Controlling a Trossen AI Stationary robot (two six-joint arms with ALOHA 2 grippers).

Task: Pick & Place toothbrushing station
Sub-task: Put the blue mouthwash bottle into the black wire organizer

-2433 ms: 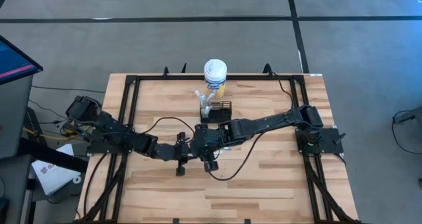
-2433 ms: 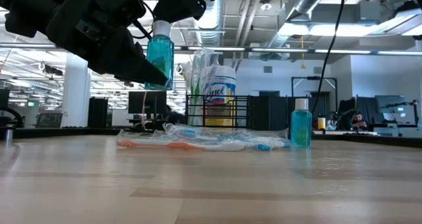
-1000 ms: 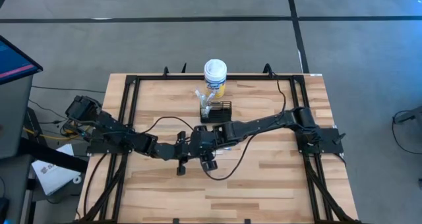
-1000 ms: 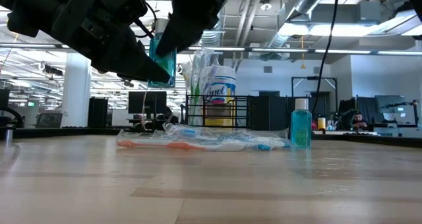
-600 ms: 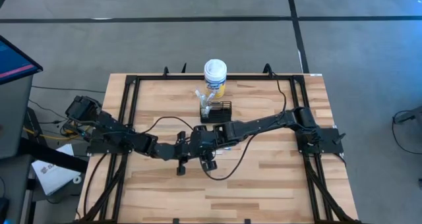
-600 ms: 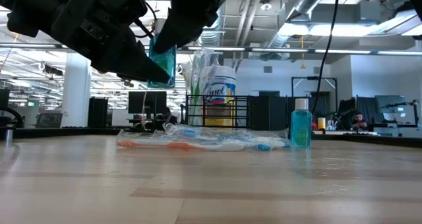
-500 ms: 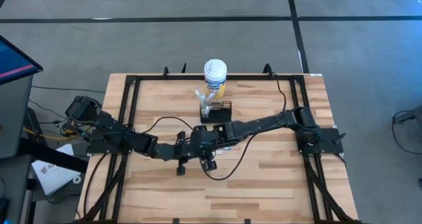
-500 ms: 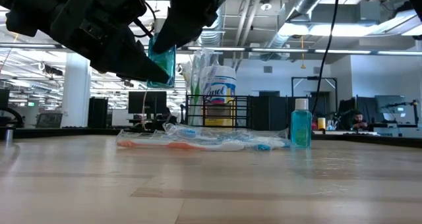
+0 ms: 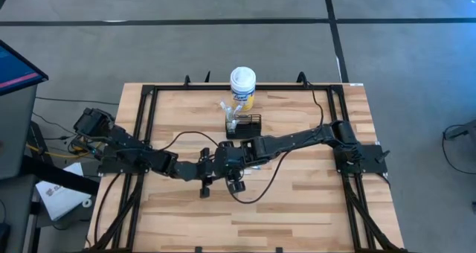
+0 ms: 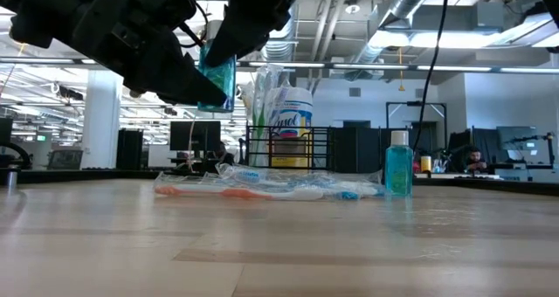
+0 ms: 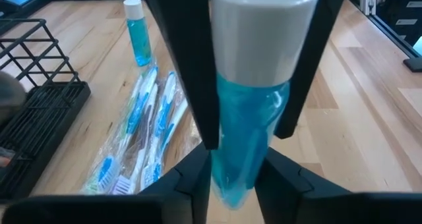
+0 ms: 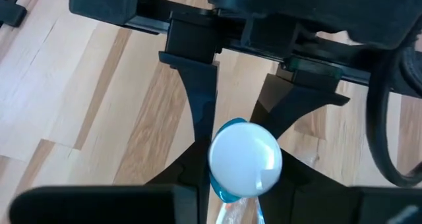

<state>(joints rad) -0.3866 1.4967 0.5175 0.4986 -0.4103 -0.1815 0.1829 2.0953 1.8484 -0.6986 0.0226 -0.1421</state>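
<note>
A blue bottle point(image 10: 217, 77) with a white cap point(image 12: 245, 156) hangs upright above the table's middle, between both grippers. My right gripper point(image 12: 244, 184) is shut on its upper part. My left gripper point(image 11: 237, 184) stands open at its lower end, one finger on either side. In the high view the two grippers point(image 9: 220, 164) cover the bottle. The toothbrushing station point(image 9: 245, 124), a black wire caddy, stands on the table in front of the yellow canister point(image 9: 243, 85). Wrapped toothbrushes point(image 10: 262, 189) lie flat beside it. My right gripper pinches the bottle's upper body point(image 11: 247, 99), just below the cap, between its two fingers point(image 11: 191, 66). They come slanting down from above. The bottle is upright and clear of the table. My left gripper flanks the bottle's lower end point(image 11: 236, 178); whether it touches, I cannot tell.
A second blue bottle point(image 10: 398, 164) stands on the table to the right of the toothbrushes. The black frame rails point(image 9: 141, 126) run along the table's edges. Bare wood point(image 9: 297, 208) lies toward the near edge.
My left arm has kept its place; my right gripper has come down a little onto the bottle. The bottle stays upright at the same height between the two grippers.
</note>
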